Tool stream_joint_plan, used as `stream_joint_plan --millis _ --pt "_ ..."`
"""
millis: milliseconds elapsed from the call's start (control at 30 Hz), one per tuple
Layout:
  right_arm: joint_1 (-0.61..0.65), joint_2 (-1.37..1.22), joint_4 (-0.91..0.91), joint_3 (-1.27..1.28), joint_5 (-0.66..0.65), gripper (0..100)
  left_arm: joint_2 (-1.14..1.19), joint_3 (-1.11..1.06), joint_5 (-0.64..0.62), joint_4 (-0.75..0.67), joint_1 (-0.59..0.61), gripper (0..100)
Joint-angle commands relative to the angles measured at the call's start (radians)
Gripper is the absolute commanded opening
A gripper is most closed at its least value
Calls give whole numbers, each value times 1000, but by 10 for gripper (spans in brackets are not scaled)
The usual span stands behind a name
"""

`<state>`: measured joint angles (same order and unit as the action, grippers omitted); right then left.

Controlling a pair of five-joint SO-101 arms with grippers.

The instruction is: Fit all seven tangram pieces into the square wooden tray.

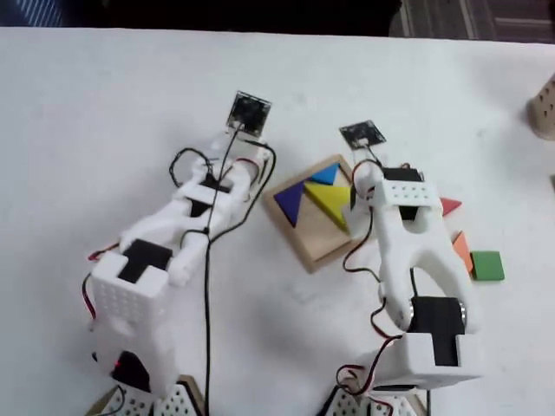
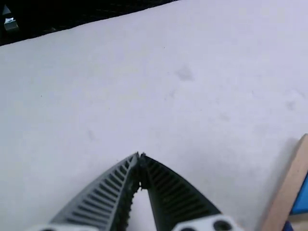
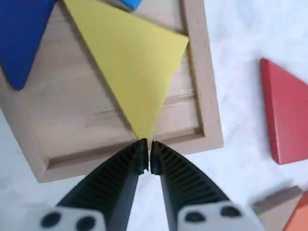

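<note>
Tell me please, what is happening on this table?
Two arms are fitting tangram pieces into a square wooden tray. The right gripper, shut, sits at the tip of the yellow triangle inside the tray. The left gripper, also shut, is over bare table beside the tray. A dark blue triangle and a light blue piece lie inside too; a red piece, an orange piece and a green square lie outside.

You have a white table [image 1: 78,113] spread before you; at its two o'clock edge sits a tan perforated object [image 1: 544,108], partly cut off.
</note>
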<state>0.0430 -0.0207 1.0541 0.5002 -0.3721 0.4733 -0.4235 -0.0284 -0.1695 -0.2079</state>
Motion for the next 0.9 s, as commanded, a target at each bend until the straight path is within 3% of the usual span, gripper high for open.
stream_joint_plan --millis 0,133,267,533,867 --pt "62 74 30 -14 20 17 -18 23 9 -26 10 23" --pt "102 56 -35 40 14 17 -18 23 9 -26 10 23" --pt "19 -30 -99 11 0 17 -18 21 9 -26 10 23" --pt "-76 -228 8 -224 -23 17 -18 21 9 -25 15 23" --pt "-85 -234 -15 -318 -11 17 -19 21 9 -23 15 23"
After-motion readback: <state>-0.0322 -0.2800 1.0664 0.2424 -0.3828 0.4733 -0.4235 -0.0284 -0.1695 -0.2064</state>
